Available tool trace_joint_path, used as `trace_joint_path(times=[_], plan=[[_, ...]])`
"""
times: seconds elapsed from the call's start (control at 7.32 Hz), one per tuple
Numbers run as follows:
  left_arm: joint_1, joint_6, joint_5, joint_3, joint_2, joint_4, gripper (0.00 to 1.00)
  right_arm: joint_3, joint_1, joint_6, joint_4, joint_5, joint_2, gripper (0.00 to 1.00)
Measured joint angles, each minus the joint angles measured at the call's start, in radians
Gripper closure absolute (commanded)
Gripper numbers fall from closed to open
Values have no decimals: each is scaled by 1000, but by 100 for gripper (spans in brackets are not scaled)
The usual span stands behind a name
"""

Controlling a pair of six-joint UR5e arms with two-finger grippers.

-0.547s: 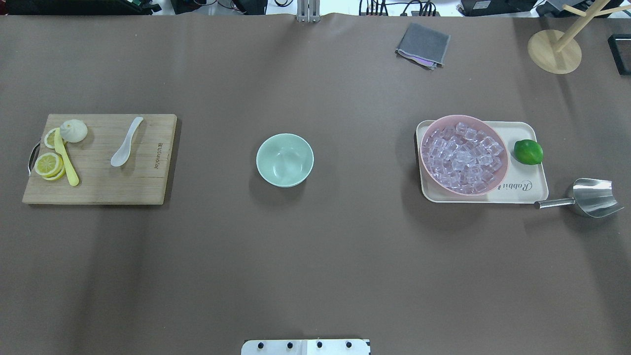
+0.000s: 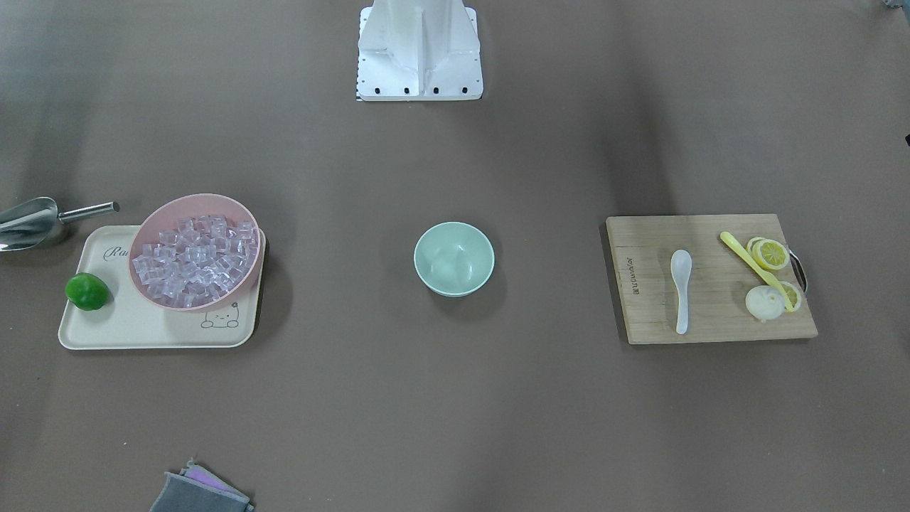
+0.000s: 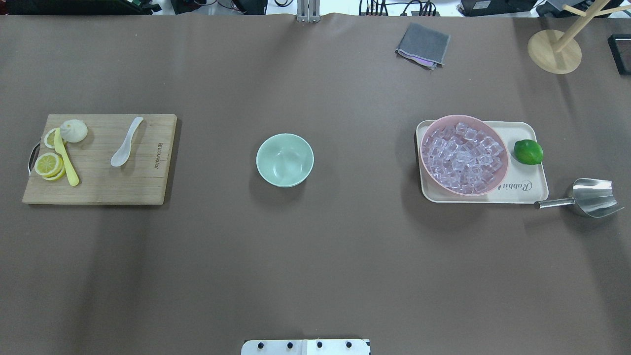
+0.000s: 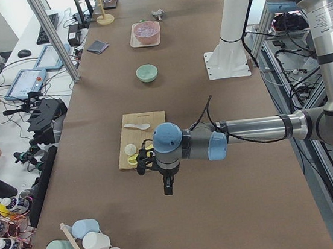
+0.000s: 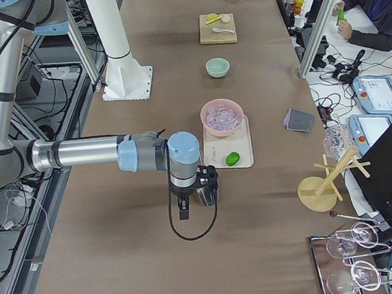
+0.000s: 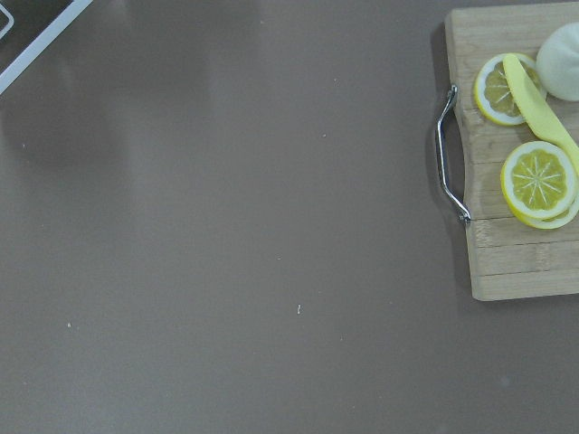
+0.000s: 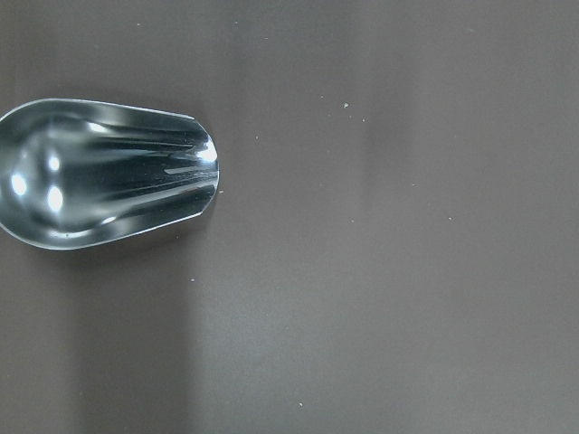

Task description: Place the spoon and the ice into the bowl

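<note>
On the cutting board [image 3: 143, 182] at table's left: spoon [image 3: 125, 143], flat, scoop end nearer the robot, handle angled away. Same board, by its metal-handled end: lemon slices [image 3: 48, 164], long yellow utensil [image 3: 66, 162] across them, pale round lump [image 3: 74, 130]. Mid-table: bowl [image 3: 284, 160], upright, well apart from board and tray. At table's right: ice [image 3: 463, 158] heaped in the pink bowl [image 2: 170, 208], on a cream tray [image 3: 527, 190], lime [image 3: 528, 152] just beside the pink bowl on that tray. Just off the tray's corner: steel scoop [image 3: 594, 197], handle toward tray. At far edge: folded grey cloth [image 3: 423, 45].

Off the board's handled end, above bare table: left gripper [image 4: 168, 185], pointing down, holding nothing visible; jaw width impossible to tell. Above table by the steel scoop: right gripper [image 5: 185, 207], pointing down, jaw width likewise impossible to tell. Neither near spoon, ice or bowl.
</note>
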Motion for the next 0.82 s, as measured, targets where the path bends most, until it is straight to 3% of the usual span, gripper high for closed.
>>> trace_joint_path(times=[0.41, 0.82], plan=[[1, 18, 68, -8, -26, -65, 1, 15, 0, 3, 68, 13, 1, 0], [2, 10, 71, 29, -122, -210, 1, 13, 0, 13, 370, 15, 6, 0]])
